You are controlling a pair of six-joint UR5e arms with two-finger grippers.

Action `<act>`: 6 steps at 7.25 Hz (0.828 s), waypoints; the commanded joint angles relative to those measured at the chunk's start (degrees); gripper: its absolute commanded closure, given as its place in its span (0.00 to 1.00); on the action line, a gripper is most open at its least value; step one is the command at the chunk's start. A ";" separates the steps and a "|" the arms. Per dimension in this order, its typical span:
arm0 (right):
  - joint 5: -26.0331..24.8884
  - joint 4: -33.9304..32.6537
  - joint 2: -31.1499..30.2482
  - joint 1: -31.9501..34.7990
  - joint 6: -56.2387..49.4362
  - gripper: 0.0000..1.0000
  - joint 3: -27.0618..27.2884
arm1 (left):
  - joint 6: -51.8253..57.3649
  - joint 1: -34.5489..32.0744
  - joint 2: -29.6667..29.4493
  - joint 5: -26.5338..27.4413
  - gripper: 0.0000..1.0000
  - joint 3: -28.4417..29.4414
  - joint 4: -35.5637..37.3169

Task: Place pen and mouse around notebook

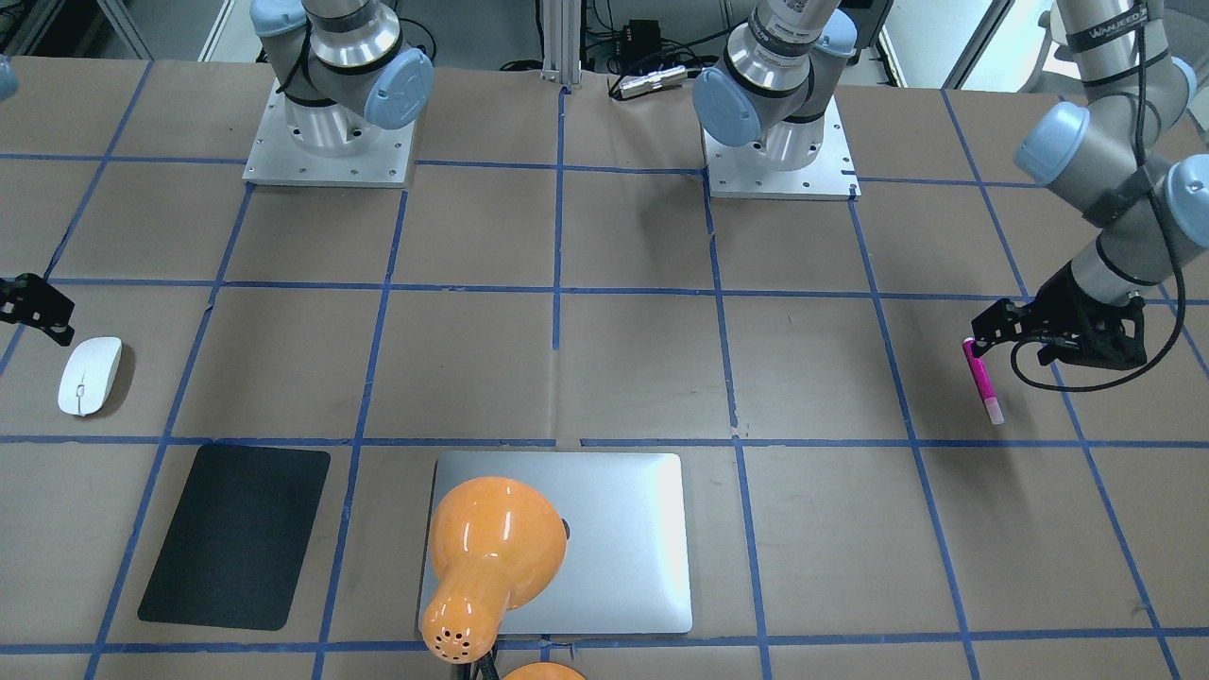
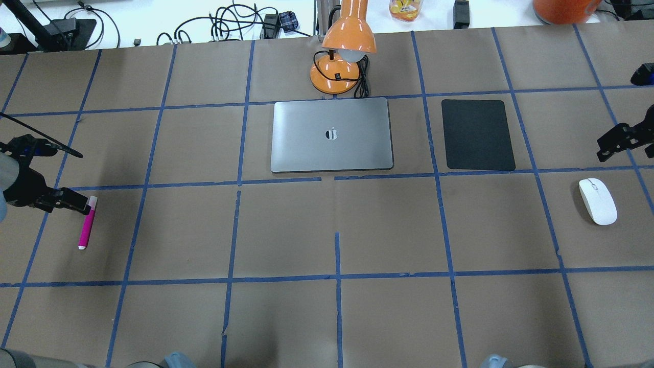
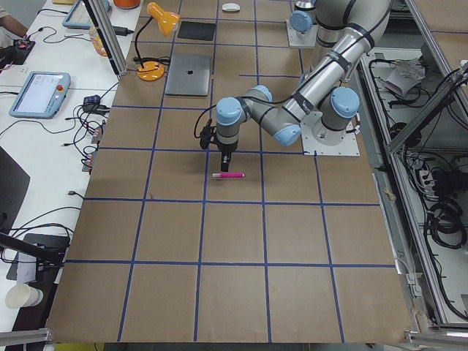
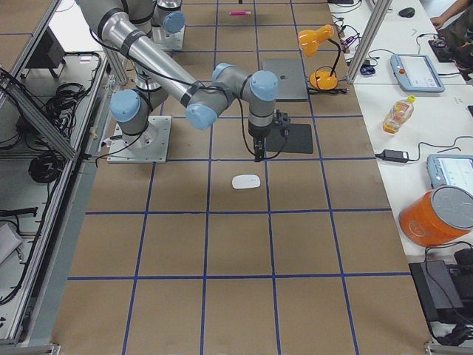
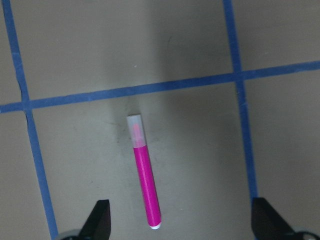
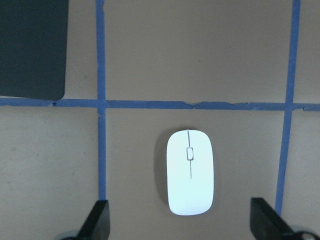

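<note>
**A:** Item one, the surface point(image 2: 388, 230)?
**B:** Brown paper, matte, ruled into squares by blue tape.

**A:** Item two, the notebook point(image 2: 332, 135)?
**B:** A closed laptop. Flat silver-grey metal rectangle with rounded corners and a logo at the centre of the lid. It lies at the middle of the far side with its long edges across the surface, just in front of the orange desk lamp point(image 2: 342, 56). A matte black rectangular pad point(image 2: 477, 134) lies near its right edge, apart from it.

**A:** Item three, the pen point(image 5: 145, 175)?
**B:** Slim magenta stick with a pale translucent cap and a small white tip. It lies flat at the far left, well apart from the notebook. Its long axis runs near-to-far with a slight tilt. In the wrist view the cap points away from the fingers.

**A:** The left tool point(image 5: 182, 220)?
**B:** Black fingers spread wide, hanging over the pen and clamping nothing. The white-tipped end shows between them.

**A:** Item four, the mouse point(image 6: 190, 172)?
**B:** Smooth white oval with a thin grey line and a scroll mark. It lies at the far right, nearer than the black pad. The scroll end points away from the fingers.

**A:** The right tool point(image 6: 182, 220)?
**B:** Fingers apart, holding nothing, with the mouse just ahead of them.
</note>
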 commanded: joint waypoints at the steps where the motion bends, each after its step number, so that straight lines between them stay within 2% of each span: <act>1: 0.13 -4.05 6.02 -2.59 -1.61 0.00 1.93 | -4.14 0.61 -5.09 -0.24 0.00 -0.72 3.97; 2: 0.22 -4.31 7.17 -2.59 -1.52 0.00 2.72 | -4.14 0.61 -6.06 -0.16 0.05 -0.54 4.34; 3: 0.04 -5.10 8.06 -2.59 -1.43 0.00 2.99 | -4.23 0.61 -6.25 -0.07 0.38 -0.37 4.34; 4: -0.05 -4.93 9.54 -2.59 -1.78 0.00 2.99 | -4.32 0.61 -6.42 0.02 0.76 -0.45 4.34; 6: -0.84 -9.83 13.06 -2.59 -1.70 0.00 2.90 | -4.93 0.61 -6.69 0.37 1.00 -0.45 4.25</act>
